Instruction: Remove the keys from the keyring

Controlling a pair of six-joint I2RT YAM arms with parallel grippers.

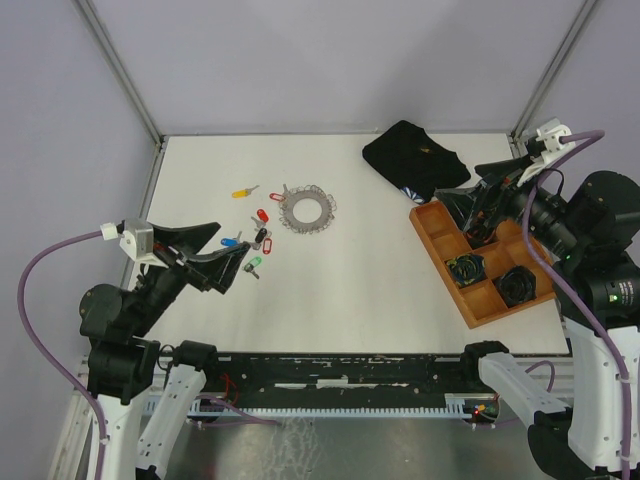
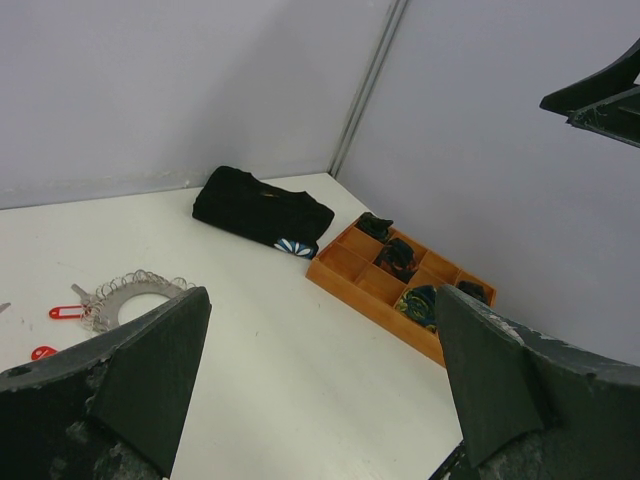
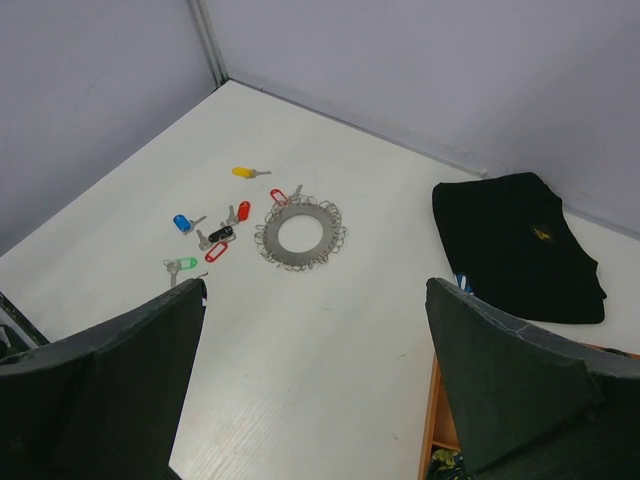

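Seven keys [image 3: 222,233] lie beside one keyring [image 3: 300,258]; one black cloth [image 3: 520,245] and one tray [image 1: 432,232] sit nearby. The left gripper [image 2: 320,380] and right gripper [image 3: 315,380] gape wide.

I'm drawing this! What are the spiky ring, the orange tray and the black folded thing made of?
Keyring: metal, silvery grey with a dull shine.
Tray: probably wood, matte orange-brown with thin dividers; grain unseen.
Black thing: soft fabric, matte, folded flat with rounded edges.
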